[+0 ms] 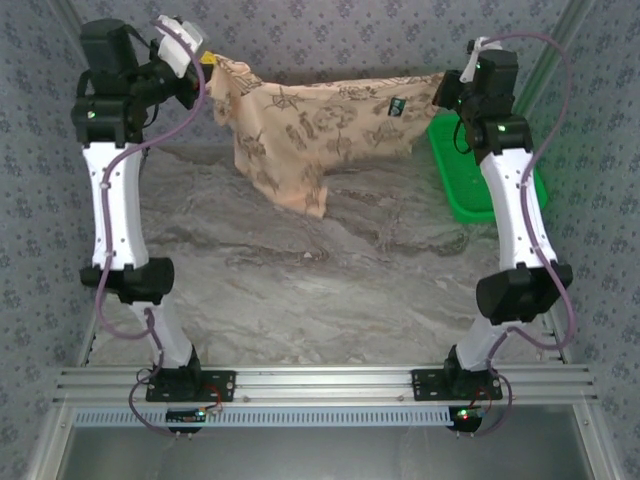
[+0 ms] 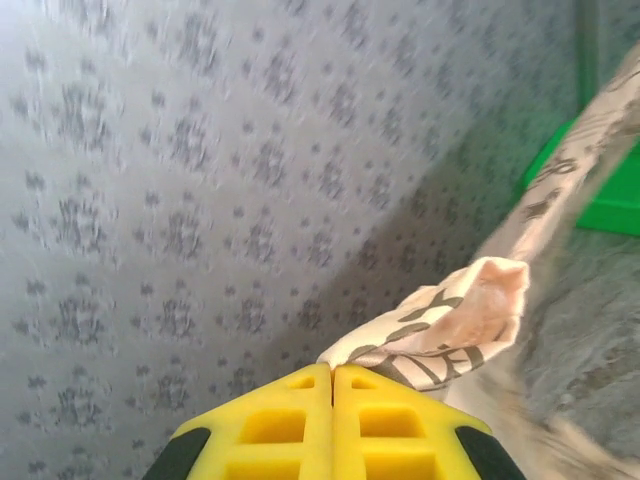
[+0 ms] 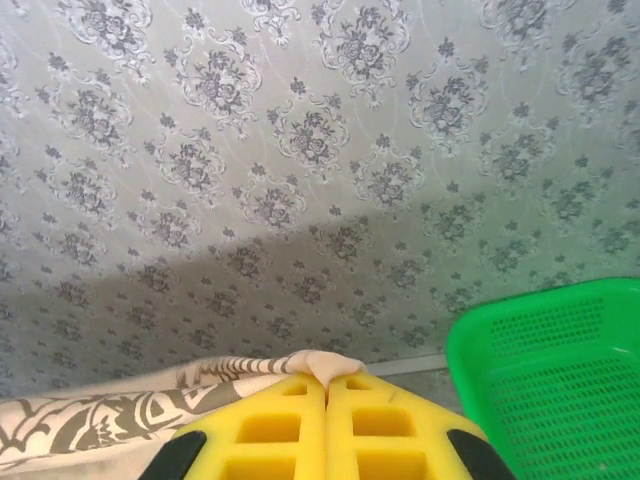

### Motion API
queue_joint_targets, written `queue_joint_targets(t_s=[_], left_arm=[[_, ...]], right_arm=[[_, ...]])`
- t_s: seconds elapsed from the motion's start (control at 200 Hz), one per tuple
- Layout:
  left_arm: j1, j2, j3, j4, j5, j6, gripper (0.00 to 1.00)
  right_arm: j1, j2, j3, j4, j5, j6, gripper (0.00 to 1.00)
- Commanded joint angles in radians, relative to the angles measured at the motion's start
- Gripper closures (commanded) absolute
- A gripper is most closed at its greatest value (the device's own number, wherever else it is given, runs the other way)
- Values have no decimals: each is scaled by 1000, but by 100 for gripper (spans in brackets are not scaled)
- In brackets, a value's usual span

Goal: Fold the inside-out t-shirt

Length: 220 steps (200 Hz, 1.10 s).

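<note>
Left claw (image 2: 332, 370), right claw (image 3: 326, 380) — t-shirt (image 1: 320, 125) edges seemingly hidden

No readable text is showing anywhere. A small dark tag (image 1: 397, 105) is sitting on the soft peach-tan printed cotton t-shirt (image 1: 300, 125), but its pale marking is appearing too small to read.

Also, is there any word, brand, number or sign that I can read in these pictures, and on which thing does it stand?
No text can be read.
On the hanging t-shirt, a small dark tag: it has light marks, too small to read.
Dark print on the t-shirt: emblems and star shapes, no legible letters.
The green basket and the patterned wall: no writing seen.
</note>
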<state>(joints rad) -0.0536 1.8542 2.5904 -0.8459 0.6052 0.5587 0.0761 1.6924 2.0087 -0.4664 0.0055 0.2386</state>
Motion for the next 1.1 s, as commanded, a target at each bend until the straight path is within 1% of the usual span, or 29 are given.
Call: queue_joint_targets(t_s=[0.0, 0.105, 0.155, 0.19, 0.275, 0.315, 0.35, 0.37, 0.385, 0.41, 0.425, 0.445, 0.46, 0.48, 0.53, 0.565, 0.6, 0.69, 0.725, 0.73, 0.735, 0.745, 0.755, 0.845, 0.89, 0.924, 0.984, 1.029, 1.094], left_arm=[[-46, -169, -150, -18, 81, 152, 100], [-91, -320, -417, 5, 74, 228, 100], [-116, -398, -555, 26, 70, 231, 100], [-139, -456, -686, 42, 67, 227, 100], [-229, -596, -988, 106, 31, 186, 100], [-298, -656, -1124, 134, 12, 163, 99], [-347, -700, -1229, 153, 12, 131, 94], [-368, -720, -1291, 158, 14, 111, 86], [-392, -731, -1328, 155, 22, 100, 78], [-422, -751, -1382, 145, 42, 87, 62], [-442, -760, -1412, 142, 51, 79, 54], [-466, -773, -1446, 153, 43, 54, 46], [-487, -780, -1475, 161, 31, 33, 35], [-511, -786, -1505, 194, 11, -2, 31], [-535, -791, -1541, 216, 10, -65, 30], [-535, -790, -1552, 231, 10, -122, 28], [-530, -789, -1557, 251, -3, -176, 24], [-511, -788, -1572, 318, 0, -313, 22], [-496, -781, -1573, 349, -33, -379, 20], [-493, -780, -1573, 353, -46, -390, 19], [-491, -779, -1574, 355, -58, -401, 16], [-487, -775, -1572, 363, -76, -423, 6], [-482, -771, -1571, 371, -107, -447, 2], [-419, -693, -1535, 378, -398, -647, 0], [-366, -632, -1502, 348, -474, -719, 0], [-315, -580, -1471, 307, -477, -770, 0], [-227, -487, -1436, 282, -429, -836, 0], [-170, -425, -1435, 296, -416, -897, 0], [-102, -348, -1456, 362, -367, -938, 0]], right_arm=[[-9, -136, -163, -2, -1, -34, 100], [-10, -271, -420, 32, 0, -9, 100], [-9, -336, -558, 51, -7, 12, 100], [-7, -382, -654, 66, -10, 30, 100], [-1, -480, -897, 84, -15, 75, 100], [0, -521, -993, 83, -9, 103, 100], [-2, -554, -1068, 75, -9, 133, 100], [-1, -574, -1113, 72, -13, 150, 100], [-3, -588, -1144, 72, -17, 159, 100], [-1, -611, -1191, 70, -23, 169, 98], [-3, -625, -1215, 67, -23, 175, 94], [-3, -642, -1246, 54, -19, 185, 87], [-2, -654, -1266, 46, -12, 194, 81], [-2, -670, -1290, 27, -4, 208, 75], [-6, -704, -1338, -16, 16, 252, 61], [-10, -724, -1355, -50, 29, 267, 58], [-10, -741, -1360, -75, 43, 273, 57], [-10, -760, -1341, -87, 37, 276, 57], [-6, -748, -1320, -79, 8, 273, 57], [-5, -746, -1315, -77, 4, 273, 57], [-3, -743, -1312, -76, 1, 272, 57], [0, -736, -1303, -74, -4, 271, 57], [3, -731, -1294, -72, -7, 271, 57], [77, -623, -1208, -50, -22, 252, 57], [127, -553, -1163, -42, -23, 251, 57], [166, -497, -1133, -31, -23, 257, 57], [231, -402, -1092, 0, -27, 282, 56], [277, -330, -1070, 31, -20, 310, 56], [320, -226, -1037, 64, -22, 345, 56]])
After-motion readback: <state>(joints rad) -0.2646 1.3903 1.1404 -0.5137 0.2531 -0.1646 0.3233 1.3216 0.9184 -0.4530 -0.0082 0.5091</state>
